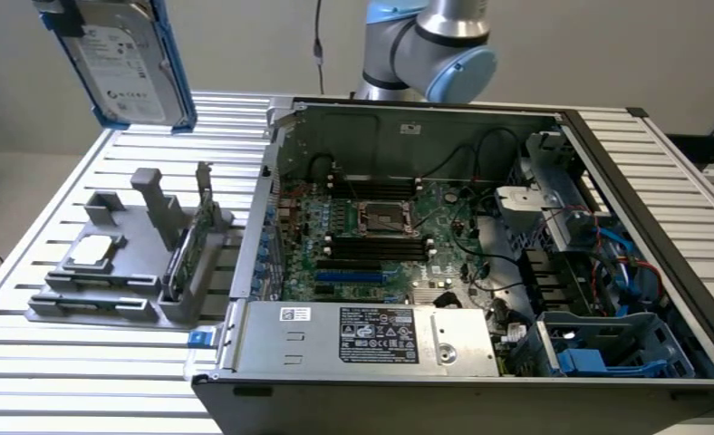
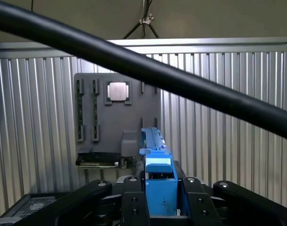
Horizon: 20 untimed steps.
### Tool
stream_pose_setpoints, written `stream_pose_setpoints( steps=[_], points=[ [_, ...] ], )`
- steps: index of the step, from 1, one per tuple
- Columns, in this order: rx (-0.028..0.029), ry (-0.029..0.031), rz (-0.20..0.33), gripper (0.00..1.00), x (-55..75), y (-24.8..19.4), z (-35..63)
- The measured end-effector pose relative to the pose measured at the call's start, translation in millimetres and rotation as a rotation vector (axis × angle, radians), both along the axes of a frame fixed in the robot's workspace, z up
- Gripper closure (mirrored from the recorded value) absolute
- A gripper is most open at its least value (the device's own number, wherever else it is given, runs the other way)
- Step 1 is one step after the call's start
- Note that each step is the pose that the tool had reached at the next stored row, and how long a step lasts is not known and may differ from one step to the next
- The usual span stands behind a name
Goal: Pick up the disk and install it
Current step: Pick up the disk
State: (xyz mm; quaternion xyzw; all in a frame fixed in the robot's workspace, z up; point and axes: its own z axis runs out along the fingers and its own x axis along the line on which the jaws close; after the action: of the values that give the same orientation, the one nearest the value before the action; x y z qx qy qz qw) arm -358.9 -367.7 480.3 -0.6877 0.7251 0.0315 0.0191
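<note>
Shows an open computer case (image 1: 478,272) lying on a slatted metal desk (image 1: 43,208). Holds the disk (image 1: 121,63) high in the air, well off the case toward the exterior view's left, upright on its edge, white label facing the camera, blue rails down both sides. Clamped on the disk's blue rail in the wrist view: the claw (image 2: 160,200), one black finger on each side, no gap to be seen.

Beneath the disk, beside the case on that same side, a grey holder (image 1: 103,290) on the desk, with a small square silver chip (image 1: 91,254) lying in it and a thin green card (image 1: 188,249) standing in it. Inside the case, at its near corner on the exterior view's right, a bay with blue plastic parts (image 1: 611,349), possibly the drive's place, though not certain. Crossing the wrist view, a thick black cable (image 2: 157,77).

Looks like the carrying stage: disk lifted, not yet installed. To do it well:
- Grip firm on the rails, never on the label face.
- Carry high enough to clear the case's side wall.
- Hold the disk square to the case, without swinging.
- Watch the cable and the loose wires inside the case.
</note>
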Motion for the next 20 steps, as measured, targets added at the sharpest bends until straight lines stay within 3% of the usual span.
stream_pose_setpoints(
  steps=[4,14,20],
  points=[
    [0.0158,0.0001,0.000,0.67,14.0,-3.9,6.2],
    [0.0482,0.0001,0.000,0.67,50.3,-15.9,15.2],
    [0.0519,0.0002,0.000,0.67,74.1,-28.4,17.4]
  ],
)
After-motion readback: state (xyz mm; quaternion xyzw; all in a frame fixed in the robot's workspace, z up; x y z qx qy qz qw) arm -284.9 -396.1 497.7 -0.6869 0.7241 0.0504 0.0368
